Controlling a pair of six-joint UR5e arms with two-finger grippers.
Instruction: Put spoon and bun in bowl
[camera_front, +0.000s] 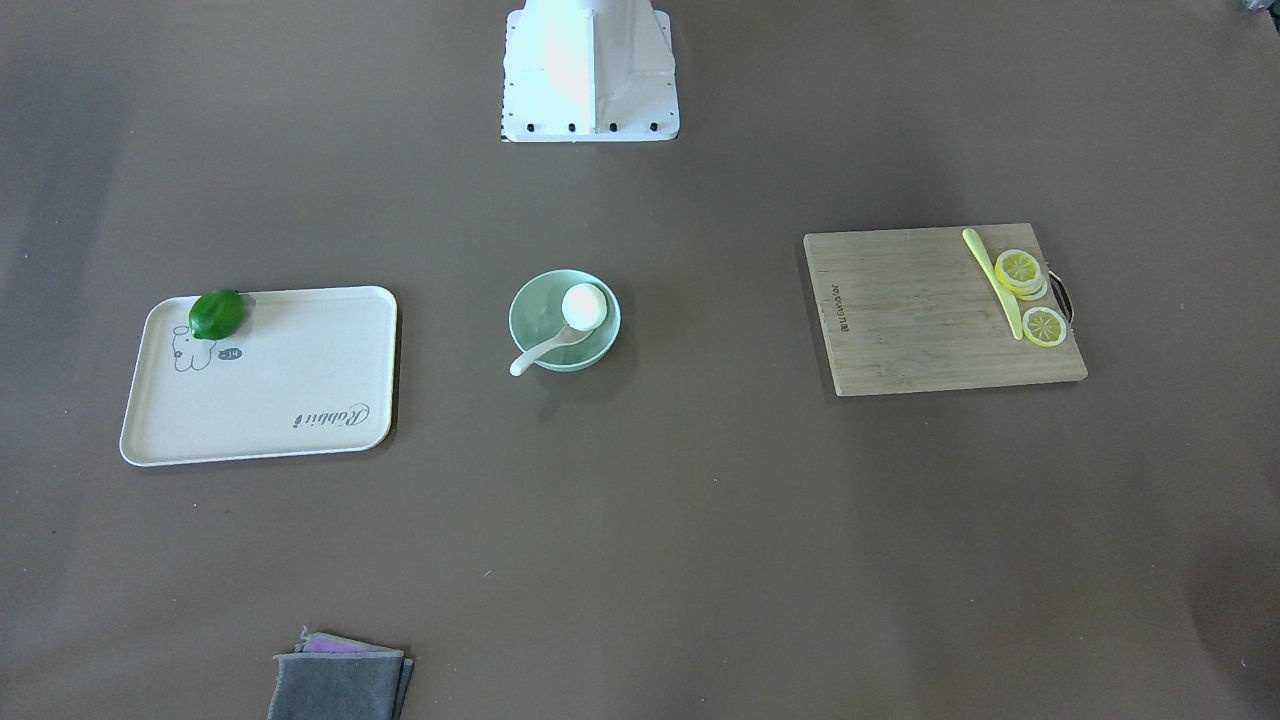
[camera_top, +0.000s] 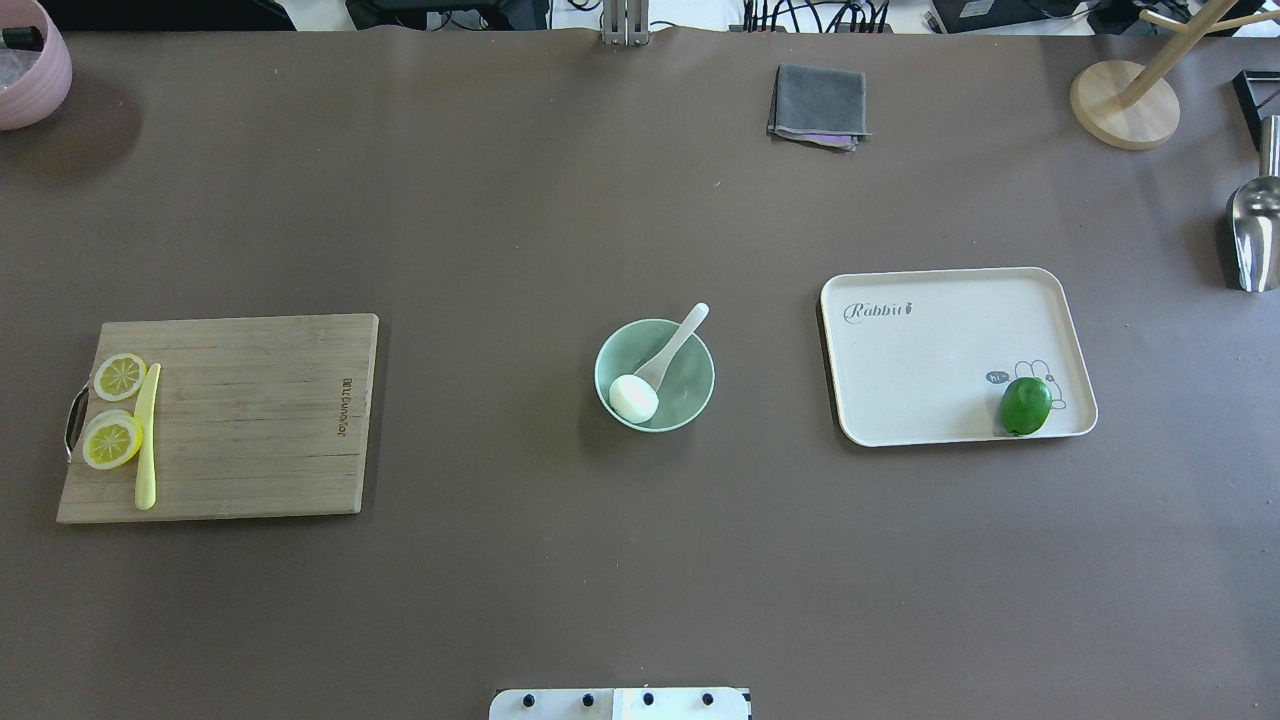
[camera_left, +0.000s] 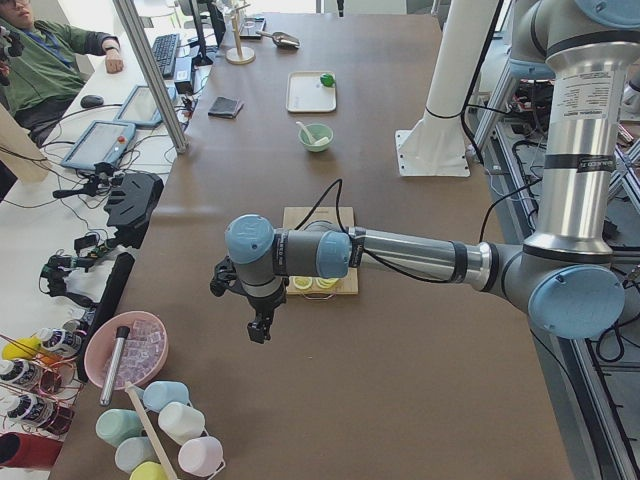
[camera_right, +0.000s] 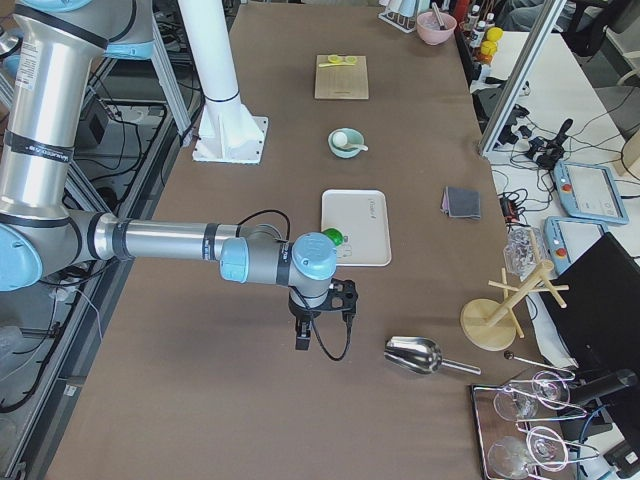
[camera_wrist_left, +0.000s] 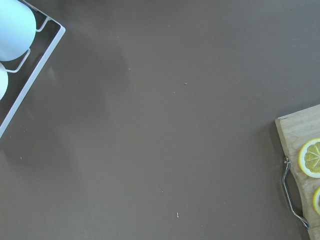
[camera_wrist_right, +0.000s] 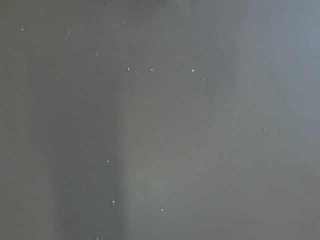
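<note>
- Left gripper (camera_left: 262, 322) hung over table end beyond cutting board (camera_top: 250, 420); right gripper (camera_right: 301, 335) hung over opposite end, past tray (camera_top: 930, 340).
- Both showed only in side views; could not tell whether claws were spread or pressed together.
- Bowl (camera_top: 692, 385) sat mid-table, well apart from both.
- Spoon (camera_top: 682, 338) lay scoop-down inside bowl, handle overhanging rim.
- Bun (camera_top: 633, 398) rested inside against wall, beside scoop.
- Risk, judged: low arm sweep through centre could clip handle, lever spoon out, jolt bun.

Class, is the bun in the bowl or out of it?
In. The bun sits inside the rim of the bowl, beside the spoon.
</note>
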